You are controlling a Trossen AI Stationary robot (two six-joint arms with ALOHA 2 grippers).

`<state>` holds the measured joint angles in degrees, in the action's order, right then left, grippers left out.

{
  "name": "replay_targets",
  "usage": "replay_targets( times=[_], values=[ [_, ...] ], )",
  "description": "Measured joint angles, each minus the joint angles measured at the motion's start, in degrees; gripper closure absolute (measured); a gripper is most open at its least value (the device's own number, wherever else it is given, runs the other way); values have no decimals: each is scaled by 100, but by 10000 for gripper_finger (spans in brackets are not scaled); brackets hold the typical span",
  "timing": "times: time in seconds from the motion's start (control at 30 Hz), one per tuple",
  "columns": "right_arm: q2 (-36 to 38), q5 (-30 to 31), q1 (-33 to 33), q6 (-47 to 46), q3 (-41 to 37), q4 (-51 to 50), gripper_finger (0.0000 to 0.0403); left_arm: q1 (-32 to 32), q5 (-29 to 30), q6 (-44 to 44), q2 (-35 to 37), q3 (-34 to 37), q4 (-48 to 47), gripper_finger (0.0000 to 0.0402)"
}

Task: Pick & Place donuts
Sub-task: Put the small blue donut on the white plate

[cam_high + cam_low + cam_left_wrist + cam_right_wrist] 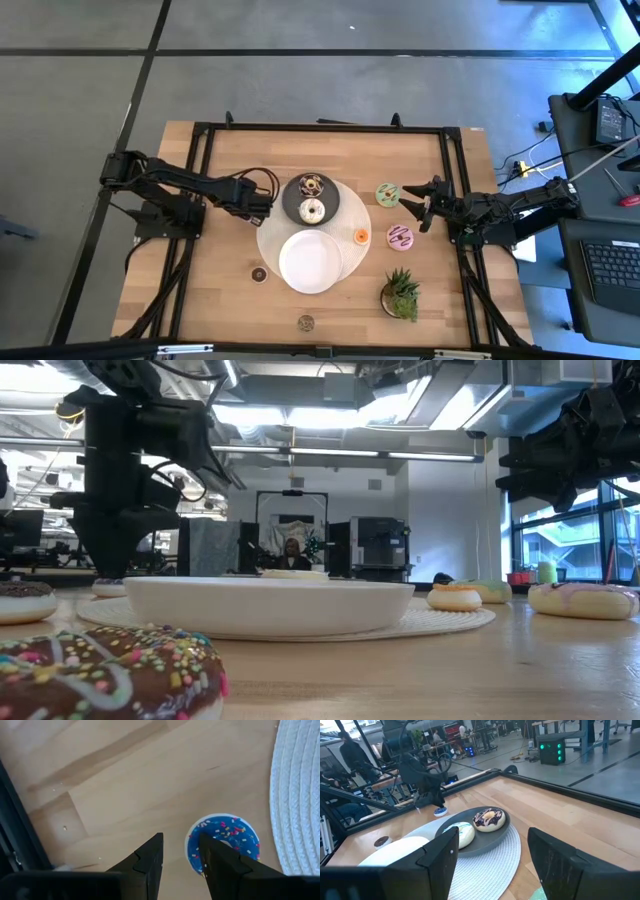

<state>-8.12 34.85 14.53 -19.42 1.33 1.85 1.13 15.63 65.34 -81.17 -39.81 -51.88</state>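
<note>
left gripper [181, 845] above mini donut [223, 842] just beside mat edge [295, 795].

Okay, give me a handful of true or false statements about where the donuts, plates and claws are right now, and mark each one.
1. Two donuts lie on the dark grey plate: a brown iced donut and a white iced donut. True.
2. The white plate holds a pink donut. False: nothing lies on it; the pink donut sits on the bare table.
3. The left claw stands over a small blue-iced donut beside the woven mat. True.
4. The right claw is shut on the green donut. False: it is open and holds nothing; the green donut lies on the table.
5. The potted plant stands on the mat. False: it stands on the table, off the mat.
</note>
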Motion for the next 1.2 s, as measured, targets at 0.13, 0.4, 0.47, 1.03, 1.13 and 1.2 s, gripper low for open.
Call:
replay_targets(
  times=[0.13, 0.4, 0.47, 1.03, 1.13, 1.2],
  values=[
    [0, 0, 0, 4, 0, 0, 164, 0, -84, -9, 0, 0, 48, 283],
    [0, 0, 0, 11, 0, 1, 164, -5, -561, -9, 0, 0, 210, 290],
    [0, 0, 1, 11, 1, 0, 164, -7, -636, -10, 0, -2, 289, 290],
    [-2, 0, 0, 13, 0, 2, 164, -266, -887, 143, -2, -4, 434, 302],
    [-2, 0, 0, 13, 0, 0, 164, -264, -1008, 154, -2, -4, 485, 314],
    [-2, -2, 0, 13, 0, 0, 164, -269, -1062, 151, -3, -4, 591, 323]
  ],
)
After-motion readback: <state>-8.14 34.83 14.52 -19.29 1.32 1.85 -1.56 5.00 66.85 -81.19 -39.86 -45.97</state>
